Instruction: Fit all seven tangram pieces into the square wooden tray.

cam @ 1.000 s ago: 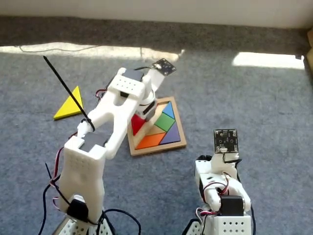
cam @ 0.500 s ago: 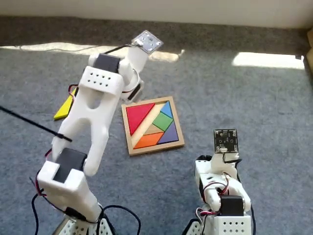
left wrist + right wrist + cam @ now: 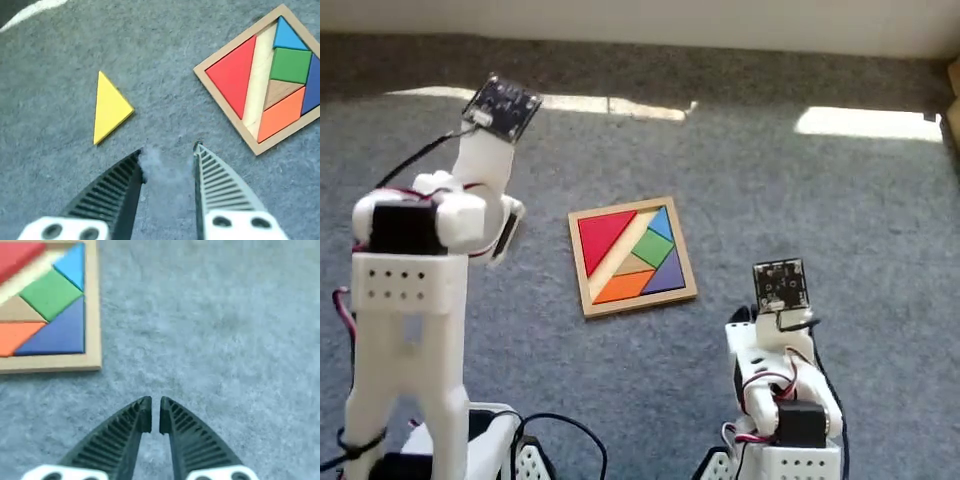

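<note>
The yellow triangle [image 3: 110, 107] lies on the carpet just ahead of the left gripper [image 3: 167, 150] (jaws partly open, empty), on the side away from the tray [image 3: 640, 304], which sits mid-frame in the high view. The triangle's long edge runs roughly along the gripper's reach. The right gripper [image 3: 151, 415], nearly closed and empty, is farther off.

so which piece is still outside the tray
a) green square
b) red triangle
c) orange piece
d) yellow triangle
d: the yellow triangle lies on the carpet, well apart from the tray, while the red, green and orange pieces all sit inside its frame.
</note>
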